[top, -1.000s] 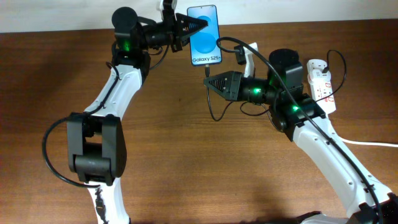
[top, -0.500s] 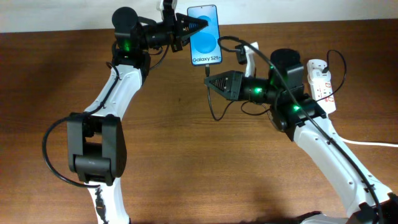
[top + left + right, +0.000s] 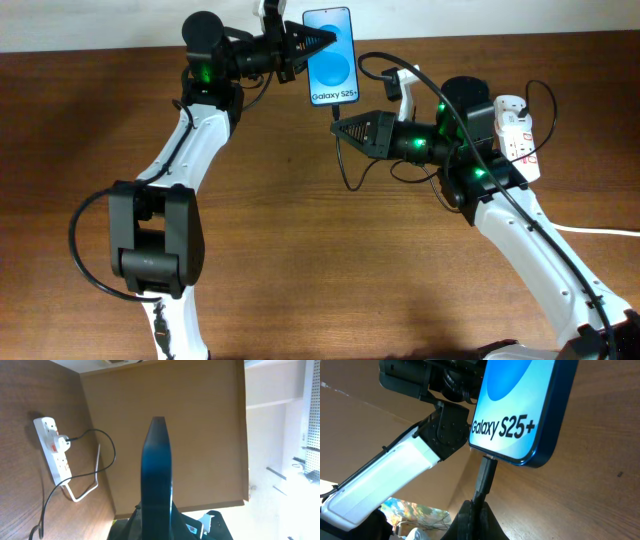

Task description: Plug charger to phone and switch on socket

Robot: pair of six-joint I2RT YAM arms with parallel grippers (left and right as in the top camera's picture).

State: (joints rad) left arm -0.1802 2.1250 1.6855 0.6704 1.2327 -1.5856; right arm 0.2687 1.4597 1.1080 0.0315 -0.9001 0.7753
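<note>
Gripping one phone (image 3: pixel 332 60), left end effector (image 3: pixel 322 40) — right end effector (image 3: pixel 337 127) pinching one charger (image 3: pixel 484 476) (tip at phone), one socket (image 3: pixel 60 464).

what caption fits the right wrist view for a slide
Right gripper shut on the charger, its tip meeting the phone at the bottom edge.

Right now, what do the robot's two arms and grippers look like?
The left arm and right arm have white links, black joints, green lights near the wrists, black cables alongside. The left gripper and right gripper are black, tapering to points.
</note>
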